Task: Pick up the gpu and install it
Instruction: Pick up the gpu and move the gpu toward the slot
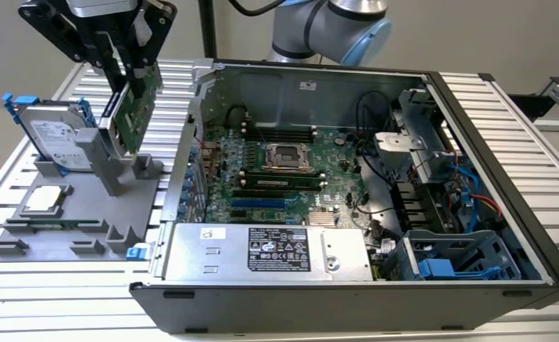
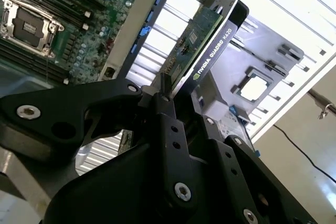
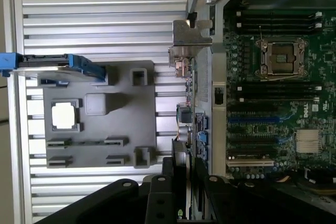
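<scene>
We see the hand [image 1: 129, 85] high at the exterior view's left, pinching the gpu [image 1: 132, 117] by its upper edge. The card hangs upright w/ a slight tilt, green board face turned toward the PC case [image 1: 355, 310]. It's over the grey parts holder [image 1: 89, 210] on the desk [image 1: 507, 100], just outside the case's side wall & not in any slot. Its lower edge hangs in the air, well above the holder.

In the second wrist view the black fingers [image 2: 164, 88] are pressed onto the card's edge, green board on one side, black shroud on the other. In the first wrist view we see the gpu edge-on, running alongside the case rim, w/ its silver bracket [image 3: 191, 38] at the end away from the hand.

On the holder:
- The HDD [image 1: 56, 132] w/ blue rails stands on edge.
- A CPU chip [image 1: 46, 201] lies flat in its pocket, nearer the front.

The case lies open on its side. Inside are the mobo [image 1: 298, 174] w/ its CPU socket [image 1: 284, 155] approx. in the middle, and the PSU [image 1: 265, 249] along the near wall. The arm [image 1: 332, 25] rises behind the case.
</scene>
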`<state>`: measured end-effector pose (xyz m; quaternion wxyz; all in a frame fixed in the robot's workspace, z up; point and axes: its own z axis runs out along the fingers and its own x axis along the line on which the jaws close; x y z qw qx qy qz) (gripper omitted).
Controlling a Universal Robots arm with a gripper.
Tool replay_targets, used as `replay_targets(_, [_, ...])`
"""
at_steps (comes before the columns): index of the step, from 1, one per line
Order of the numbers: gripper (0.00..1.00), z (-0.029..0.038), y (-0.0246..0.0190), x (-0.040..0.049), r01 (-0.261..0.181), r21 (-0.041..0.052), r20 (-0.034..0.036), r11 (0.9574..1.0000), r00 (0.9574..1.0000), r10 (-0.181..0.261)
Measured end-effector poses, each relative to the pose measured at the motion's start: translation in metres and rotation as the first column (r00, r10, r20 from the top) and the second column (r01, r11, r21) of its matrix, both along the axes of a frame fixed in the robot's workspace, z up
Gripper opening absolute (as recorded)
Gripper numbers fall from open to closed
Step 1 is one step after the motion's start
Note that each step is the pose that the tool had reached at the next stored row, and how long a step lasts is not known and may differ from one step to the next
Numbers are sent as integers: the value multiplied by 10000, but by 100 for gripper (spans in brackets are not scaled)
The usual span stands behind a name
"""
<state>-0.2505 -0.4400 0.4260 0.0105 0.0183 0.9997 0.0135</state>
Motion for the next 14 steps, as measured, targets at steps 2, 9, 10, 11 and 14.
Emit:
replay_targets(2, [0,0,1,36,0,0,0,10000,10000,0])
replay_targets(9, [0,0,3,152,0,0,0,10000,10000,0])
replay_targets(10, [0,0,3,169,0,0,-1,10000,10000,0])
replay_targets(11, [0,0,3,185,0,-1,0,10000,10000,0])
replay_targets(14, [0,0,4,234,0,0,0,10000,10000,0])
